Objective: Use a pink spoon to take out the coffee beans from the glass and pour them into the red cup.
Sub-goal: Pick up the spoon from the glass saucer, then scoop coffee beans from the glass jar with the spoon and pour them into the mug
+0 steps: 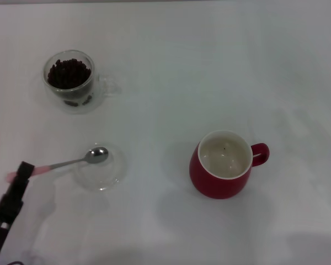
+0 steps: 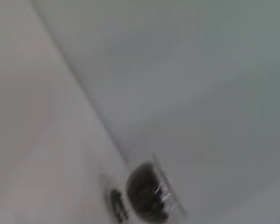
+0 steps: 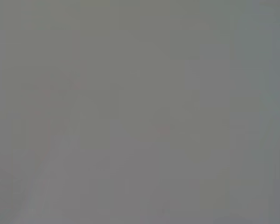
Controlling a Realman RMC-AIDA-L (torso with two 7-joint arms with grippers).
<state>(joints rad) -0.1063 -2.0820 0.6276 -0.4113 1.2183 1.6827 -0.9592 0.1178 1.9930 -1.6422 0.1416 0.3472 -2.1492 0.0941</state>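
Observation:
The pink spoon point(image 1: 71, 162) is held by its pink handle in my left gripper point(image 1: 25, 170), which is shut on it at the front left of the table. The spoon's metal bowl point(image 1: 97, 155) is empty and hovers over the rim of a clear glass saucer point(image 1: 101, 175). The glass point(image 1: 70, 81) stands at the far left, filled with coffee beans point(image 1: 69, 73); it also shows in the left wrist view point(image 2: 149, 196). The red cup point(image 1: 223, 164) stands at the right of centre, handle to the right, with a tiny dark speck inside. My right gripper is out of view.
The table point(image 1: 171, 66) is white and plain. The right wrist view shows only a flat grey surface.

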